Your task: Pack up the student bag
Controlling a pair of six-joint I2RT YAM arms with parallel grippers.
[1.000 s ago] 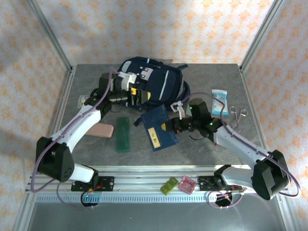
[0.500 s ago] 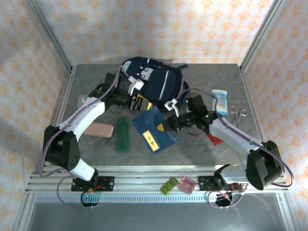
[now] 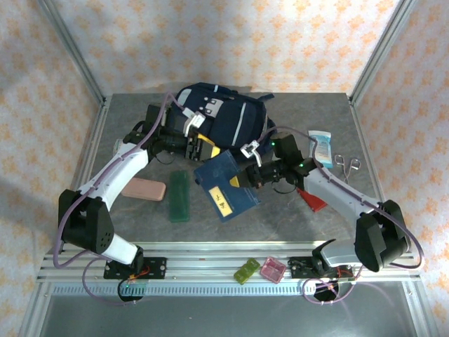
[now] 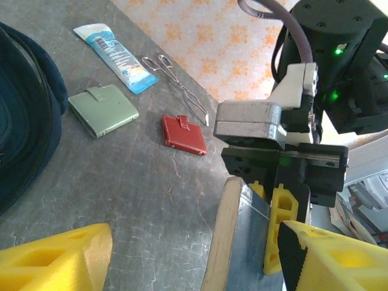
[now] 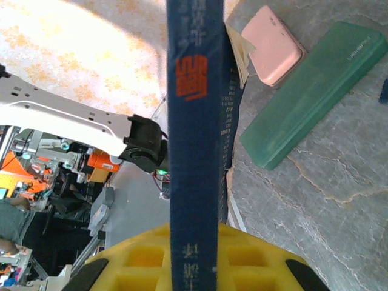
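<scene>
Book (image 3: 226, 186) clamped in right claw (image 3: 247, 177), tilted above bench (image 3: 316, 232) near student bag (image 3: 235, 116); left claw (image 3: 198, 145) spread wide beside book's top corner.

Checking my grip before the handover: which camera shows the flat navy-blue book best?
Top external: the flat navy-blue book shows its cover, pinched at one edge by the right end effector. Right wrist sees its spine edge-on; left wrist, its cream page edge.
</scene>
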